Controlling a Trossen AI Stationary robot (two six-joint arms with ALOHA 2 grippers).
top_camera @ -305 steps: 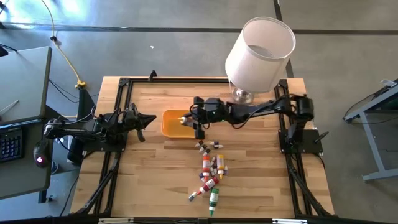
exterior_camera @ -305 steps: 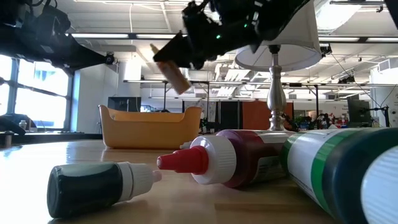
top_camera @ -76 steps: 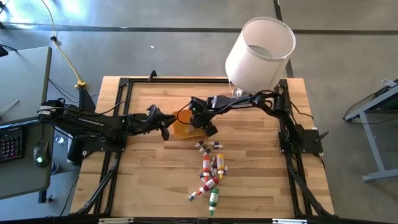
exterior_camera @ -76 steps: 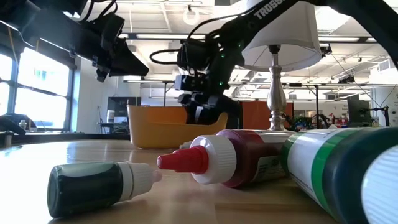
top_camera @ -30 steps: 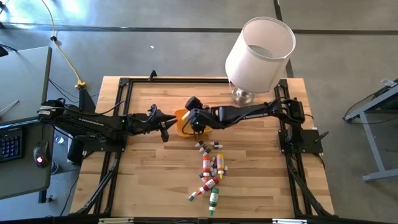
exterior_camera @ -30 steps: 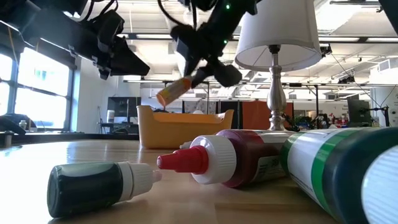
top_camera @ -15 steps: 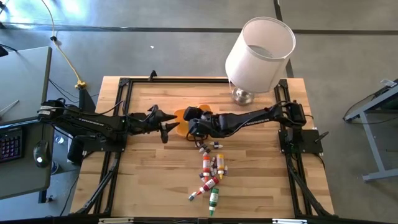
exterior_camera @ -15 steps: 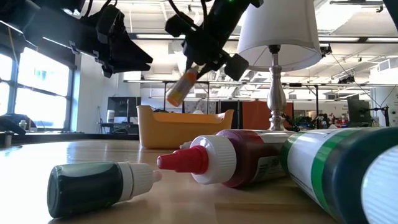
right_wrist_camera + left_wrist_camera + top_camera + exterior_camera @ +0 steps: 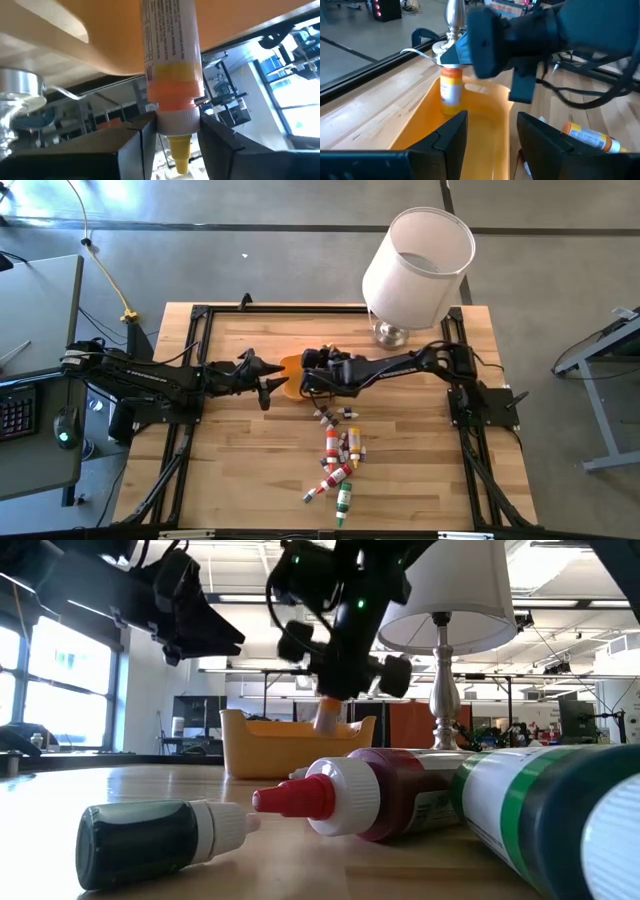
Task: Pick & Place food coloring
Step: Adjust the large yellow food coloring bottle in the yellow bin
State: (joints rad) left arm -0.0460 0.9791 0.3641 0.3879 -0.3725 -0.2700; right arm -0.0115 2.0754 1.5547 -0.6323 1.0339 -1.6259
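Note:
The orange tray (image 9: 288, 366) stands mid-table. My right gripper (image 9: 308, 377) hangs over it, shut on an orange food coloring bottle (image 9: 451, 92) that points down into the tray. My left gripper (image 9: 490, 140) is open at the tray's left end, and the tray's inside shows between its fingers. Whether those fingers touch the rim I cannot tell. Several more food coloring bottles (image 9: 338, 452) lie loose on the wood nearer the front edge. My right gripper pinches the bottle's pale cap collar (image 9: 175, 120) between its two fingers, just below the yellow nozzle (image 9: 180, 152). The fingers come slanting down from the table's right. The bottle hangs upright, cap up, its lower end (image 9: 326, 718) behind the tray's wall. Whether it touches the floor stays hidden.
A lamp with a white shade (image 9: 415, 265) stands at the back right. In the low view, a green vial (image 9: 150, 840), a red bottle (image 9: 380, 790) and a large green bottle (image 9: 560, 820) lie close to the camera. An orange bottle (image 9: 590, 136) lies beside the tray.
My right gripper has sunk over the tray and rolled. This has swung the orange bottle from a slant in the air to upright, with its lower end inside the tray. My left gripper has opened at the tray's left end, and the tray has shifted to the right.

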